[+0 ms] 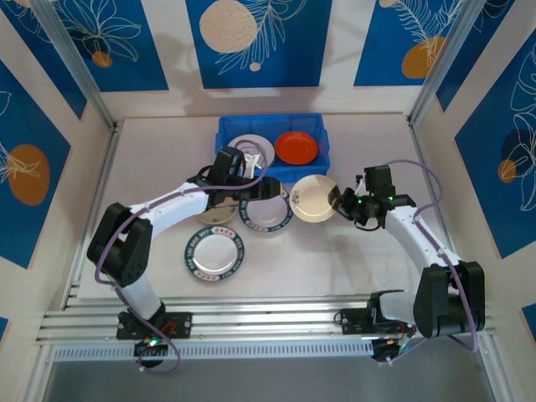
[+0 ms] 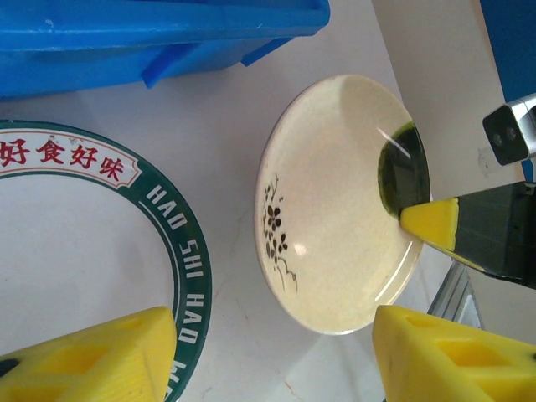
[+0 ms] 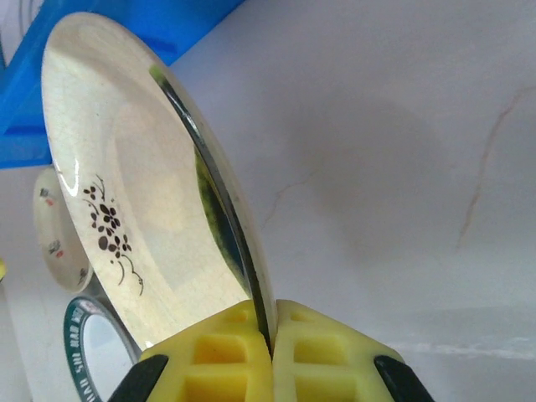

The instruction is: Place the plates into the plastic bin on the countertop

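A cream plate (image 1: 312,199) with a small dark flower sprig is tilted up off the countertop (image 1: 335,251), and my right gripper (image 1: 338,203) is shut on its right rim. In the right wrist view the pads (image 3: 226,347) pinch that plate (image 3: 126,167) edge-on. My left gripper (image 2: 276,360) is open over bare countertop, between a green-rimmed plate (image 2: 180,243) and the cream plate (image 2: 335,201). The blue plastic bin (image 1: 230,132) at the back holds a white plate (image 1: 249,151) and an orange plate (image 1: 296,148). One more green-rimmed plate lies on the countertop.
Another plate (image 1: 219,213) lies partly under my left arm. Aluminium rails (image 1: 251,322) run along the near edge, and blue floral wall panels (image 1: 255,42) close in the back and sides. The bin's wall (image 2: 151,38) is just beyond my left gripper.
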Action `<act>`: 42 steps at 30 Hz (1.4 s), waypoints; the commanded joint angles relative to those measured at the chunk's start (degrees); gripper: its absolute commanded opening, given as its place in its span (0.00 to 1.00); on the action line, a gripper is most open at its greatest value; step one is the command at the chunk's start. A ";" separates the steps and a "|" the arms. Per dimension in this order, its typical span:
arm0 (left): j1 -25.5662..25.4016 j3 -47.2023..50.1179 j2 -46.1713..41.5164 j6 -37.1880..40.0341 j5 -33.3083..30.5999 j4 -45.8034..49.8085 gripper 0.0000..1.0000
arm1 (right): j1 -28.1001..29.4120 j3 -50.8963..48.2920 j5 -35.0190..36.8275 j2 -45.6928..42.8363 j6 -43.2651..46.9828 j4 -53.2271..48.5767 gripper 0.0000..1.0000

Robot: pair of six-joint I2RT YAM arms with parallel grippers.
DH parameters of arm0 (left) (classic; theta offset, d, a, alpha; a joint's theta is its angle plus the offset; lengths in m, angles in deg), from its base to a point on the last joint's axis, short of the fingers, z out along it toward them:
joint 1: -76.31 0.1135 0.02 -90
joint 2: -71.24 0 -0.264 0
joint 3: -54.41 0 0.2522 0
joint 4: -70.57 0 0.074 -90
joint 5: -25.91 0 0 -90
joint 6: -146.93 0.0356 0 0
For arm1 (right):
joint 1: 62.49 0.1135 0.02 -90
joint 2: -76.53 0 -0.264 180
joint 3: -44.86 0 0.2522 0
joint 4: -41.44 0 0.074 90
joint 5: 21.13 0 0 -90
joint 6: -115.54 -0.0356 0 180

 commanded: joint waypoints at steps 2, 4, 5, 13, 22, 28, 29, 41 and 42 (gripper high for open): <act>-0.04 -0.39 0.97 -1.68 2.29 -3.32 0.61 | 2.59 2.84 -6.92 -0.58 1.63 2.60 0.00; 0.01 -0.26 1.08 -1.91 2.53 -3.60 0.58 | 3.52 3.48 -8.36 0.11 1.76 3.39 0.00; -0.03 -0.18 1.18 -1.90 2.71 -3.78 0.57 | 3.93 3.67 -9.15 0.34 1.63 4.09 0.00; 0.09 -0.10 1.08 -1.47 2.12 -2.25 0.39 | 5.75 5.81 -11.04 1.39 1.82 5.00 0.00; 0.49 -0.56 1.17 -2.19 1.59 -1.58 0.30 | 5.79 6.82 -9.65 2.66 2.02 4.60 0.00; 0.89 -0.77 1.17 -2.53 1.51 -1.42 0.15 | 5.49 7.11 -9.35 3.07 2.02 4.46 0.00; 0.85 -0.82 1.20 -2.59 1.53 -1.33 0.12 | 5.35 7.11 -9.47 3.15 2.02 4.63 0.00; 2.04 -10.61 4.27 1.39 -1.55 8.82 0.00 | 2.10 12.38 -8.00 6.40 1.18 1.75 0.53; 2.15 -12.29 4.85 2.00 -2.03 10.20 0.00 | 1.69 13.33 -7.78 6.39 1.46 1.22 0.56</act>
